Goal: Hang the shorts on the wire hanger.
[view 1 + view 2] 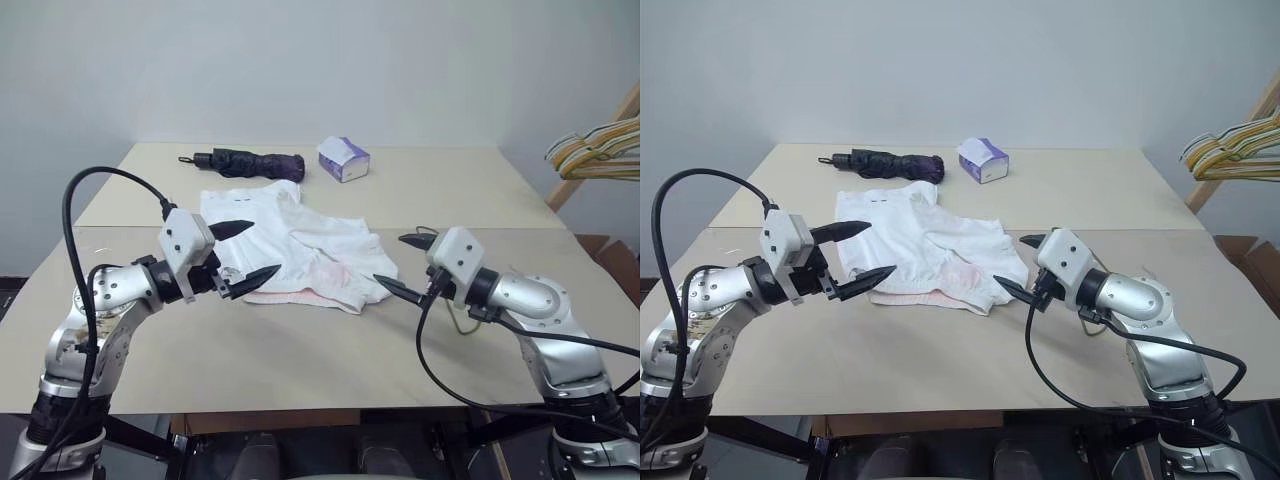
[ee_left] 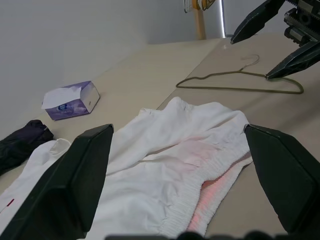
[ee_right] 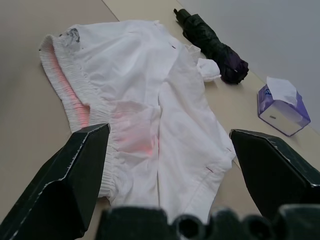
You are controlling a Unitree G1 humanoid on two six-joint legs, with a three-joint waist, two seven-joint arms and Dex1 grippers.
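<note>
The white shorts [image 1: 300, 250] lie crumpled in the middle of the table, elastic waistband toward me, with a faint pink patch inside. My left gripper [image 1: 262, 248] hovers open well above the table, fingers spread one above the other. My right gripper [image 1: 388, 260] is open too, its tips close to the shorts' right edge. The wire hanger [image 2: 240, 82], thin and dull grey-green, lies flat on the table to the right of the shorts, under my right gripper [image 2: 250, 58]. In the right wrist view the shorts [image 3: 150, 100] spread out between the open fingers [image 3: 70, 180].
A folded dark umbrella [image 1: 250, 163] and a purple-and-white tissue box [image 1: 343, 158] sit at the back of the beige table [image 1: 300, 360]. Bunched yellow and green hangers [image 1: 595, 150] hang on a wooden rack off the table's right side.
</note>
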